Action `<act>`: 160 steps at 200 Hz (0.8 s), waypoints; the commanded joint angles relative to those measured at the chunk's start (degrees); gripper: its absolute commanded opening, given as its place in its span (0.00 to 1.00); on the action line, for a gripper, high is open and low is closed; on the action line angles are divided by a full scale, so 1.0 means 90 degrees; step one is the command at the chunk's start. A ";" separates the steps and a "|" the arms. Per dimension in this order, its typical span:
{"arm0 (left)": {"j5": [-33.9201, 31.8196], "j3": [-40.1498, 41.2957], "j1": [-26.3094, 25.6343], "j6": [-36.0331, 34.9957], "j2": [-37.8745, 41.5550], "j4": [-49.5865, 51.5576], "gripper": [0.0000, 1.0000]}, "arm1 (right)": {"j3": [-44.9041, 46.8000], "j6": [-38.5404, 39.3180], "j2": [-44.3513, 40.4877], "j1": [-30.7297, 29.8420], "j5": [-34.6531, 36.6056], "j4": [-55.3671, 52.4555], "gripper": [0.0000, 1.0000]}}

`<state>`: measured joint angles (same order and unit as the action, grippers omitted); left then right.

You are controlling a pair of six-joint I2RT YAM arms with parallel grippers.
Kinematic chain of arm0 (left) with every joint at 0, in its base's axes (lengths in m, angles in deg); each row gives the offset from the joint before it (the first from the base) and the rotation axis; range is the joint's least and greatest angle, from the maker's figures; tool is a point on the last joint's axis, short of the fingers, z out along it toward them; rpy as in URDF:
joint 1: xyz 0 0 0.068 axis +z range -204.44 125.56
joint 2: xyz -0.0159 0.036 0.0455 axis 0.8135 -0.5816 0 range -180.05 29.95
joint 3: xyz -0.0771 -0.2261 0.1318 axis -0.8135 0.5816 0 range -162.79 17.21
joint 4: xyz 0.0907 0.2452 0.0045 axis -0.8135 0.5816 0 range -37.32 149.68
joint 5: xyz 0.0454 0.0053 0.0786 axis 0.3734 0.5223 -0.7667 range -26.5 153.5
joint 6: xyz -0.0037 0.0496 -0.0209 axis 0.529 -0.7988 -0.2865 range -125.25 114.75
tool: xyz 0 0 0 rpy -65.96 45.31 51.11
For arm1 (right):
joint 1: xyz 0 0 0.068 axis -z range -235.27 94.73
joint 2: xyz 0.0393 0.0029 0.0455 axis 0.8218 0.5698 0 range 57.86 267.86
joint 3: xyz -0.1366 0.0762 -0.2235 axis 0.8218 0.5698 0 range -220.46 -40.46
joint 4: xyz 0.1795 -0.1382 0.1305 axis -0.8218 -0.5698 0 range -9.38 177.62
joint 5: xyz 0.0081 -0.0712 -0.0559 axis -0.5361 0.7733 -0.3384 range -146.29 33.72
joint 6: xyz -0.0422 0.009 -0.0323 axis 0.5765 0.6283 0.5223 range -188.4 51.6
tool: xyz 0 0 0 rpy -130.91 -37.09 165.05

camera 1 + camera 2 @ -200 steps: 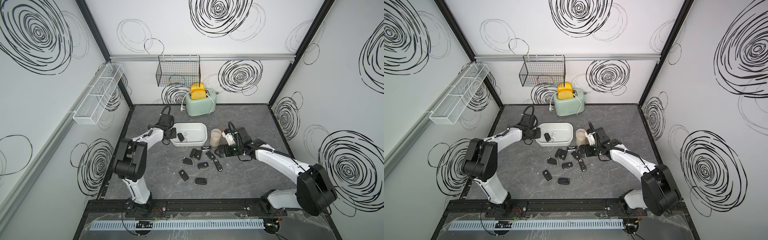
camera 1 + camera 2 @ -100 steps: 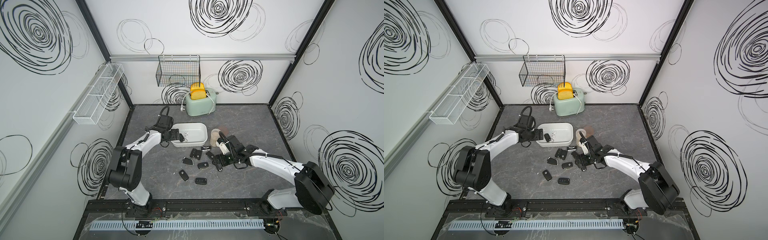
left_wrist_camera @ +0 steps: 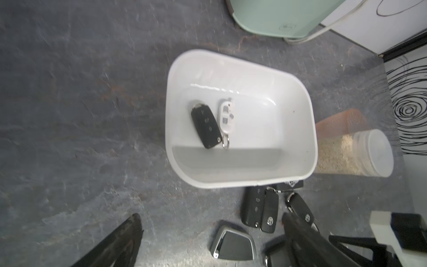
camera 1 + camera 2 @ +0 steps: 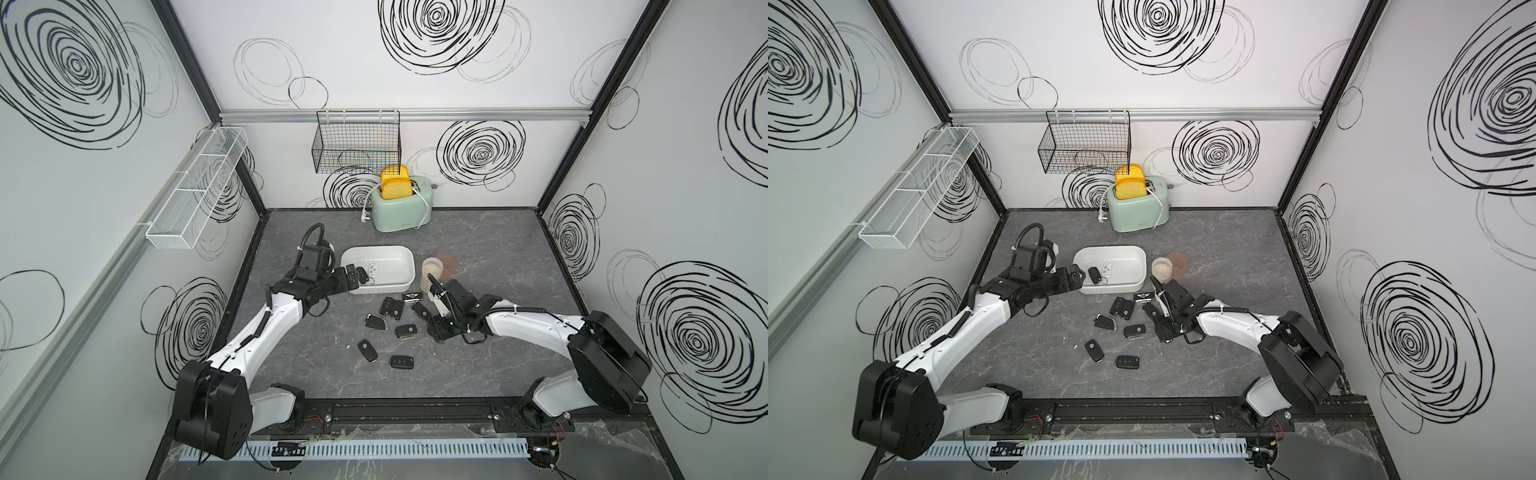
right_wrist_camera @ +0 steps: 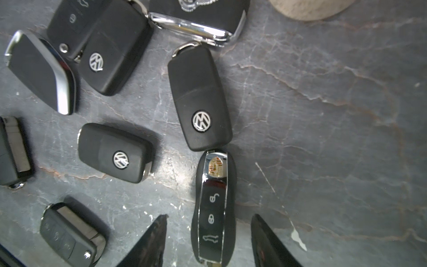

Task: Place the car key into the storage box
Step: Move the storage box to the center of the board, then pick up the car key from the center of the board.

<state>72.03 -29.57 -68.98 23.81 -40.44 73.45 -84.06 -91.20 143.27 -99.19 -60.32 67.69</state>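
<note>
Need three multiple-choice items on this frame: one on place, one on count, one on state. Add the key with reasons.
1. Where is the white key?
A) in the storage box
B) in the wire basket
C) beside the toaster

2. How many keys lie in the storage box?
A) one
B) two
C) four

3. State of the right gripper?
A) shut on a lifted key
B) open, straddling a chrome-trimmed key on the table
C) shut, empty

Answers:
1 A, it lies on the box floor.
2 B, the white key and a black key lie there.
3 B, a gap shows on each side of the key.
</note>
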 commanded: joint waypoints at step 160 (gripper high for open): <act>0.0555 0.1087 0.0127 0.0695 0.1022 -0.0140 0.98 | -0.0776 -0.0488 0.0822 -0.0324 0.0505 -0.0403 0.24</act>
<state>74.88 -18.56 -69.79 32.05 -30.87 72.54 -88.43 -93.94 150.31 -101.64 -55.75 67.91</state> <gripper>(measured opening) 0.982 0.290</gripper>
